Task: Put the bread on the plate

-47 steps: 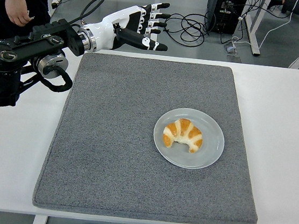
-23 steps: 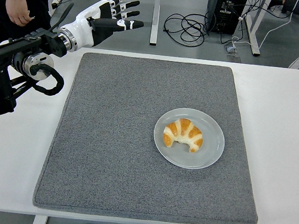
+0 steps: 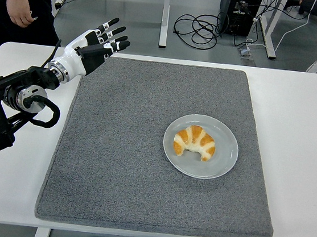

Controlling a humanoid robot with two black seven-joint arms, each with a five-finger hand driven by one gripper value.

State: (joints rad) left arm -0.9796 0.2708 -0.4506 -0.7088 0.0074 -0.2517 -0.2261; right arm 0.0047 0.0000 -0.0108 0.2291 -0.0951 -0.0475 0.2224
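A golden croissant lies on the clear round plate, right of the mat's middle. My left hand hovers over the mat's far left corner, well away from the plate. Its fingers are spread and hold nothing. The right arm does not show.
A grey mat covers most of the white table. A person stands at the top left, one hand hanging near the table's far edge. Cables and table legs lie on the floor beyond.
My left hand has drawn back to the left and lower, from above the mat's far edge toward its far left corner, staying open.
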